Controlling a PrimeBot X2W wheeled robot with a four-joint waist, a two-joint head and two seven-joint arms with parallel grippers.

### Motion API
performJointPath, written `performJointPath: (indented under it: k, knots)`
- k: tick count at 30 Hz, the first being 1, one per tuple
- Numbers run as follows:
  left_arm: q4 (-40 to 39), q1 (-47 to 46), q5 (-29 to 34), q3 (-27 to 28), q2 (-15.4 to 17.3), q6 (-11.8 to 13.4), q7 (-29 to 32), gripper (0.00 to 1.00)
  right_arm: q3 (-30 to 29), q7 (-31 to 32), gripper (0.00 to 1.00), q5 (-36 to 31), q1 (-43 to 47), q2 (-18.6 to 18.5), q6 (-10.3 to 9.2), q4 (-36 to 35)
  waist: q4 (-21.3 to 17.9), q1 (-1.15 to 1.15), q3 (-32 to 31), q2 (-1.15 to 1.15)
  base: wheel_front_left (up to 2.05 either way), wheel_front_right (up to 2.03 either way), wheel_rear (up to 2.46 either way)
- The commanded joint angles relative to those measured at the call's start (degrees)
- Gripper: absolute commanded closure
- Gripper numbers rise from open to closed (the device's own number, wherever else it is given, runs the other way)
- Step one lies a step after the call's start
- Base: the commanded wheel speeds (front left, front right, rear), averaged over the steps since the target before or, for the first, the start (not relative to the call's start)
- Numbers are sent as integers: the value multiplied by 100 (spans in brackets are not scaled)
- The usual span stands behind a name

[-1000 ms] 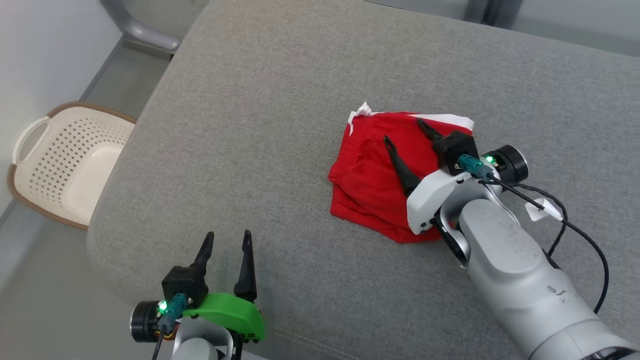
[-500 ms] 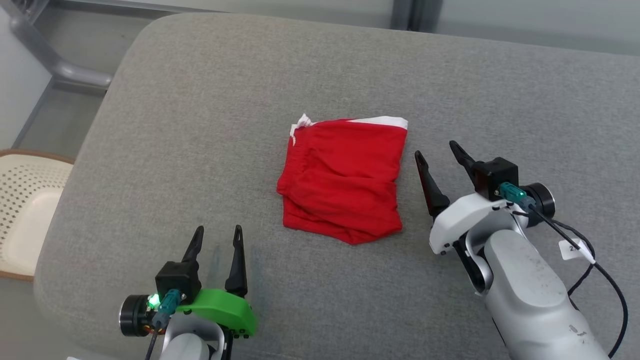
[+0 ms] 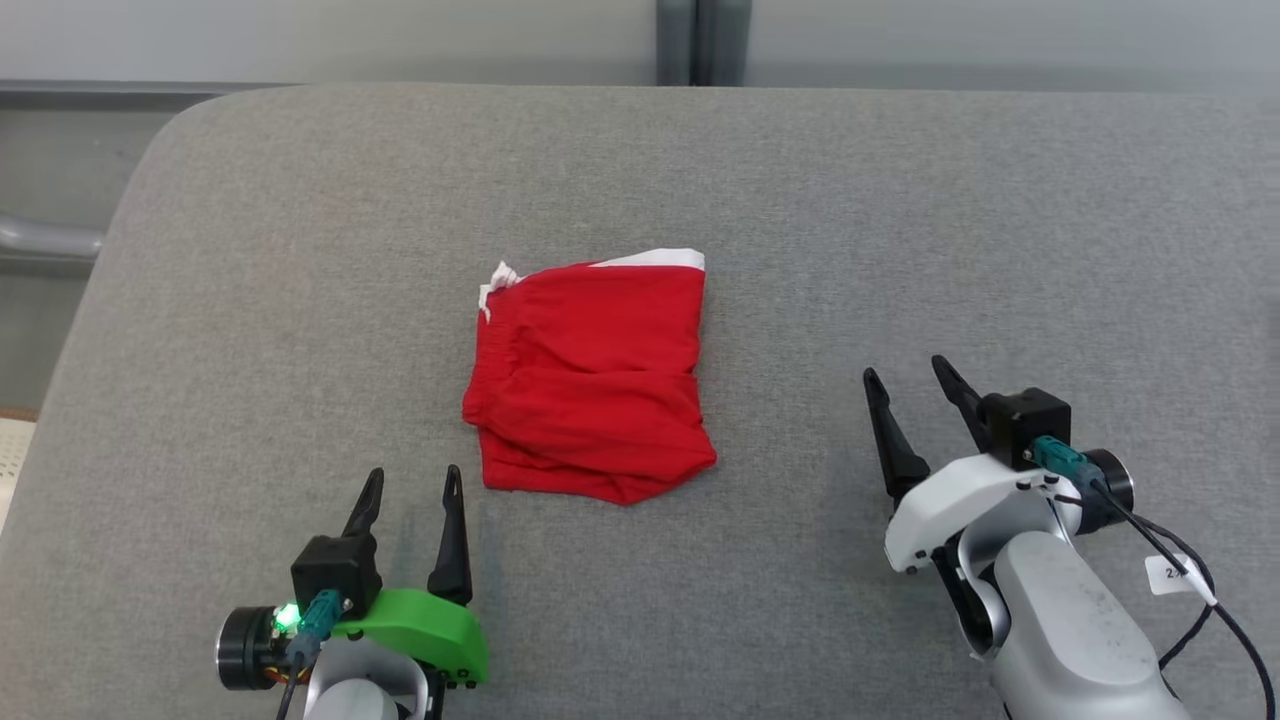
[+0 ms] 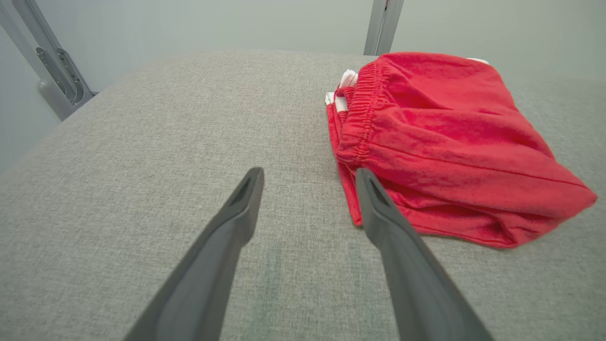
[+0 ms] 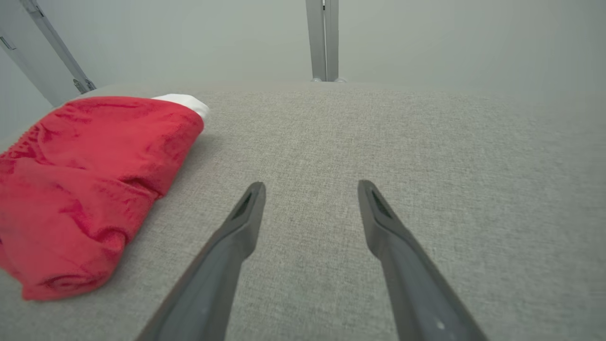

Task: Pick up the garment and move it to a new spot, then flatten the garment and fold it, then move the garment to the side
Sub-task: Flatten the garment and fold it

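Two claws, both released and holding nothing: my left claw (image 3: 413, 470) and right claw (image 3: 906, 368) hover low over the grey cushion (image 3: 300, 250), fingers spread.

The garment (image 3: 590, 375), a pair of red shorts that looks already folded, lies ahead of the left claw and just to its right. It is ahead and to the left of the right claw, with bare cushion between.

If the sideways move is still to come, I judge the main risk is pinching only the top layer. The stacked edges nearest me sit loose and uneven, so a shallow grip would peel the fold open. Sliding it instead could bunch it against the rough weave.

Its elastic waistband (image 4: 360, 118) faces my left, on the left claw's side, and white trim (image 3: 655, 259) shows along the far edge. The bundle is close to square, so I can only say its long axis probably runs away from me, tipped slightly.
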Motion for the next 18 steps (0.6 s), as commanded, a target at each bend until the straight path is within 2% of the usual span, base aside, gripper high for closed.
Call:
performJointPath:
  k: [1, 18]
  knots:
    - [17, 64, 69, 62, 23, -12, -12, 0, -28, -12, 0, 65, 136, -11, -1, -50, -217, 0, -123, 0, 0, 0, 0]
    - [88, 251, 241, 469, 22, -98, -12, 0, -260, -12, 0, 366, 728, -12, -1, -479, -669, 0, -421, 0, 0, 0, 0]
